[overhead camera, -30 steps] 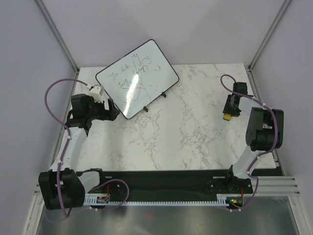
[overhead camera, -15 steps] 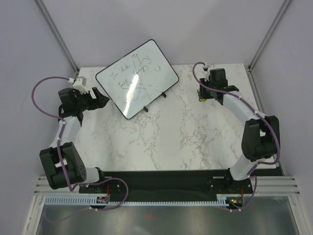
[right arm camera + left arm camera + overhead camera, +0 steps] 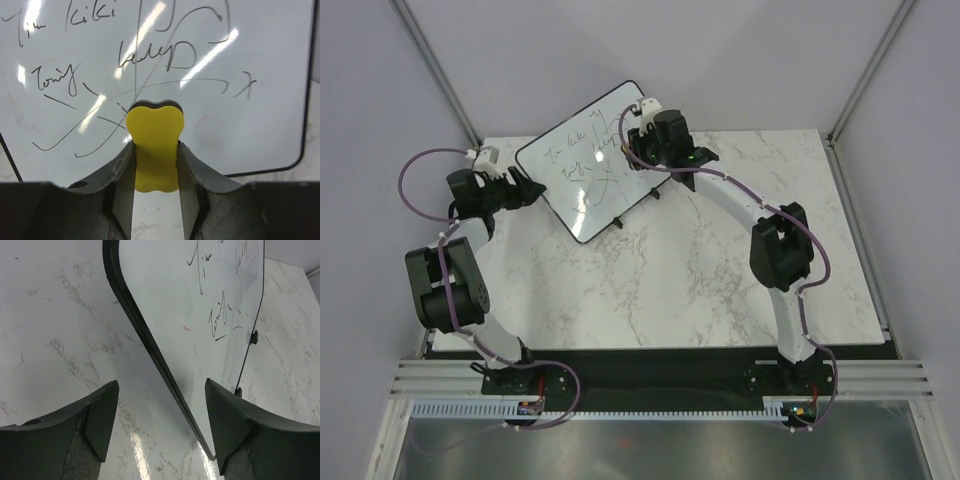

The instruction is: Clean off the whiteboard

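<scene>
Your whiteboard (image 3: 582,172) stands propped on its feet at the far left of the tabletop (image 3: 720,260), its ink unwiped. You're at the approach step: the right end effector (image 3: 155,148) is clamped on a yellow eraser (image 3: 154,125) facing the scribbles, while the left end effector (image 3: 161,391) sits spread apart astride the board's rim. Next, I'd judge, brace that edge and press the eraser flat before sweeping
</scene>
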Controlling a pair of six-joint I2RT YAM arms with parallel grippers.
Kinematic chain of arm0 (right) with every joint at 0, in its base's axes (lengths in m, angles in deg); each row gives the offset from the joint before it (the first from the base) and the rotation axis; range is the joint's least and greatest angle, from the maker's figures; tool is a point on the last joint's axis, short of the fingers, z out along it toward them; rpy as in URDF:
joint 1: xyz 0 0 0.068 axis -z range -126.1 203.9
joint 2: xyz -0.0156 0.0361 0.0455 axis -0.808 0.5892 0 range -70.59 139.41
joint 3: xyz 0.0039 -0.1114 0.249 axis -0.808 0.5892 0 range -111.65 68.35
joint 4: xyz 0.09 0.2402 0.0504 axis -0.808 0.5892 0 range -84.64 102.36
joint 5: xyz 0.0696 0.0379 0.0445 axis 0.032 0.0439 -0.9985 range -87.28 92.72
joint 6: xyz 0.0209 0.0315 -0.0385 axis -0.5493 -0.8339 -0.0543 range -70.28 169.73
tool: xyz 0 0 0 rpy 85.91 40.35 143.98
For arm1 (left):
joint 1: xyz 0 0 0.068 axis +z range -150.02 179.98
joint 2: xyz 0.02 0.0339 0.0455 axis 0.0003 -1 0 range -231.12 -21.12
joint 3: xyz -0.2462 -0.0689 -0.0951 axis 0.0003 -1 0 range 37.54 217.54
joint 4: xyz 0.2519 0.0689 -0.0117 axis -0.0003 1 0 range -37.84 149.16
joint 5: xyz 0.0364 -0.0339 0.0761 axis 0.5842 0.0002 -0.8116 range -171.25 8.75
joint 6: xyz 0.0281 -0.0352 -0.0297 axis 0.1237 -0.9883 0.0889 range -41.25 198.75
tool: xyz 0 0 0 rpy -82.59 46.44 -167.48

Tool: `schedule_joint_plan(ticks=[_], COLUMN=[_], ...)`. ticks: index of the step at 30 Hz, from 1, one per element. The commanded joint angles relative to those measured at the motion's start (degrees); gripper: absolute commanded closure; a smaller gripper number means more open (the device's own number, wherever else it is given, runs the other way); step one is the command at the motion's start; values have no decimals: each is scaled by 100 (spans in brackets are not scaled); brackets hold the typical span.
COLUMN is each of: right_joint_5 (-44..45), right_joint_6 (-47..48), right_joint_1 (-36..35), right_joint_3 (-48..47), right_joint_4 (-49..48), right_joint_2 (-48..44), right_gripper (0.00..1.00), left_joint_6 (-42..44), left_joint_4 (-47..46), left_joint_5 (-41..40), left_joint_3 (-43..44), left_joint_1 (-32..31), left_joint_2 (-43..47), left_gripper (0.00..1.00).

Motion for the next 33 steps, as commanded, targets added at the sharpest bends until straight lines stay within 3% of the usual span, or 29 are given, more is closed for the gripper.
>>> schedule_joint_plan(ticks=[1,7,12,16,25,33], right_joint_5=[99,572,950,1592,1725,1627], right_joint_6=[-57,-136,-75,153,424,742], right_joint_1=[-286,-735,-964,-1263,-1885,-2362], right_joint_3=[-849,-1694,-1863,-1924,-1899,-2020], right_joint_4=[-11,-11,-20,-64,-344,-968], right_joint_2=[582,1505,1840,1980,2306,2359], right_gripper=[100,100,100,100,100,100], left_joint_6=[-311,-443,-188,-135,-74,-30], left_joint_4=[-520,-678,-687,-643,-599,-573], left_joint_5=[374,760,902,884,1227,814], left_joint_3=[329,425,391,408,408,364], left_joint_1=[12,4,-67,-84,-146,-190], left_joint_2=[-310,-671,-645,-697,-645,-566], left_gripper=[25,46,60,86,96,98])
